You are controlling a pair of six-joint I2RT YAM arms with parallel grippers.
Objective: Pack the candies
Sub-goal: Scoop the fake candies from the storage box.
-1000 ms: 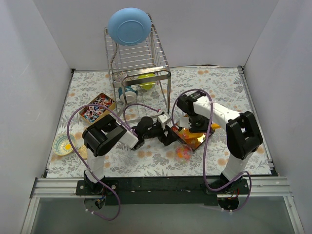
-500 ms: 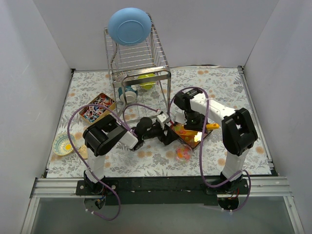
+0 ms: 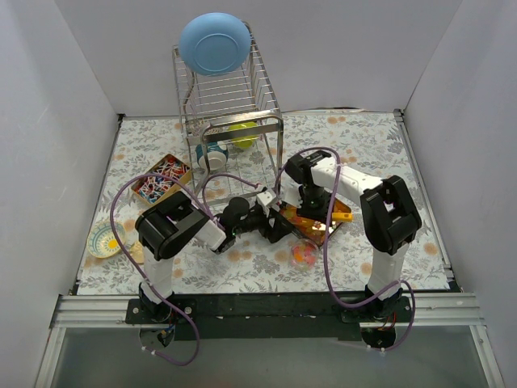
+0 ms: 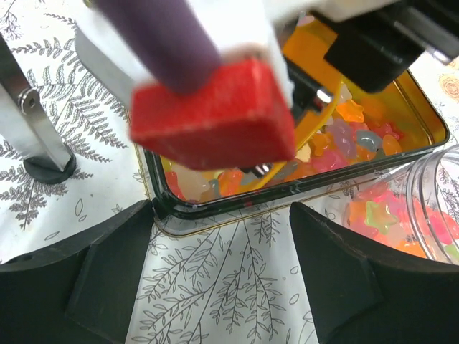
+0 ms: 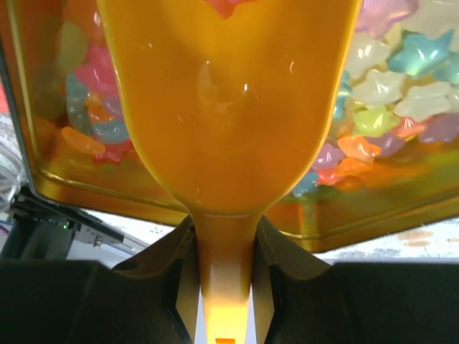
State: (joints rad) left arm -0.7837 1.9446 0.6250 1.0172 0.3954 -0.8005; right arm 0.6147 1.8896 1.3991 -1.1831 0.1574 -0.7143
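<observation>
The candies point(image 5: 391, 93) are small translucent star-shaped sweets in orange, pink, blue and yellow. They lie in a shallow gold tin point(image 3: 317, 232) in the middle of the table. My right gripper point(image 3: 311, 198) is shut on the handle of an orange scoop point(image 5: 229, 107), whose bowl is down in the tin among the candies. My left gripper point(image 3: 273, 223) is open, its fingers point(image 4: 107, 276) spread along the tin's near rim point(image 4: 215, 218), the left finger touching a corner. A clear round jar point(image 4: 434, 215) holding more candies stands just beside the tin, also seen in the top view point(image 3: 304, 255).
A wire dish rack point(image 3: 230, 121) stands behind the tin, with a blue bowl point(image 3: 214, 42) on top; one rack leg point(image 4: 36, 136) is close to my left gripper. A box of wrapped sweets point(image 3: 161, 179) and a small patterned bowl point(image 3: 103, 239) sit at the left.
My right gripper has moved left over the tin with the scoop, and the scoop's bowl is now lower among the candies. The left arm has barely moved.
</observation>
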